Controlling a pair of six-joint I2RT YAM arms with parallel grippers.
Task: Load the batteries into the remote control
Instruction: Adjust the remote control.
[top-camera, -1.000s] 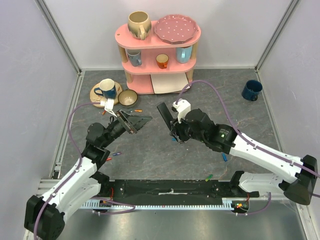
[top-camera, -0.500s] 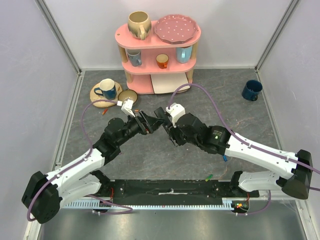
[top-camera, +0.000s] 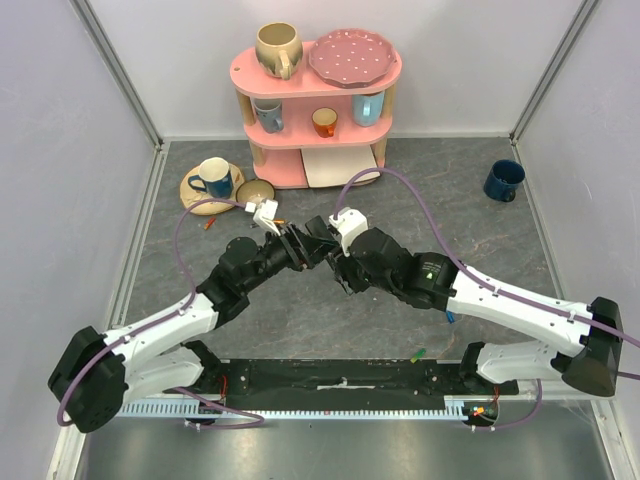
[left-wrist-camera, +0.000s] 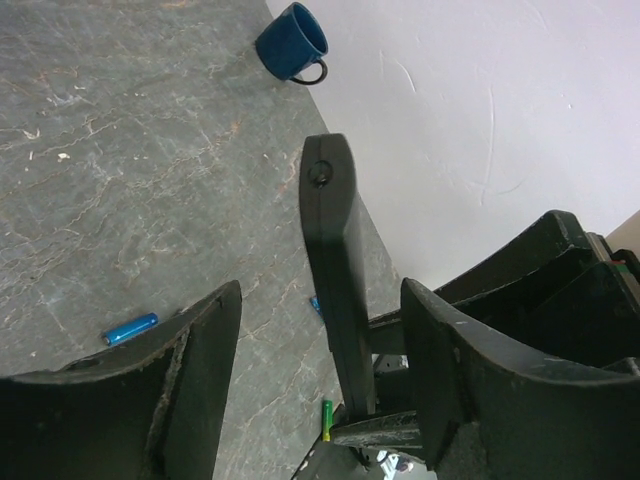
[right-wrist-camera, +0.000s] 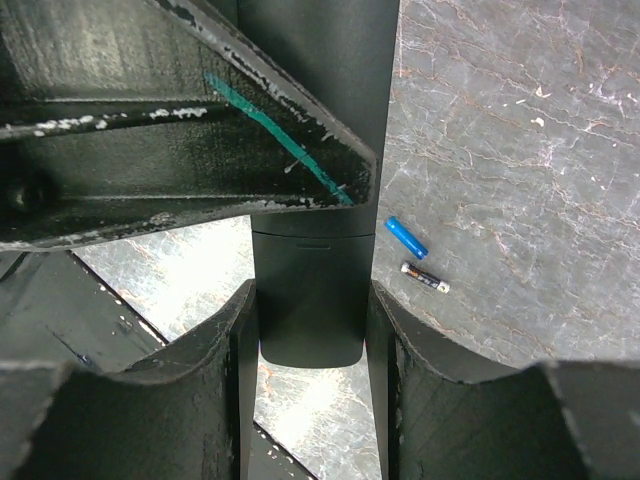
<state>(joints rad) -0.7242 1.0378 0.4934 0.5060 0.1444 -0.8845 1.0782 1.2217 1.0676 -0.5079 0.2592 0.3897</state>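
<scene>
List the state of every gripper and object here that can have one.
left gripper, open, straddling the remote control with gaps on both sides.
right gripper, shut on the remote control.
remote control, lifted off the table, clamped near one end.
blue battery, lying loose on the table.
dark battery, lying loose beside the blue one.
blue mug, upright on the table.
</scene>
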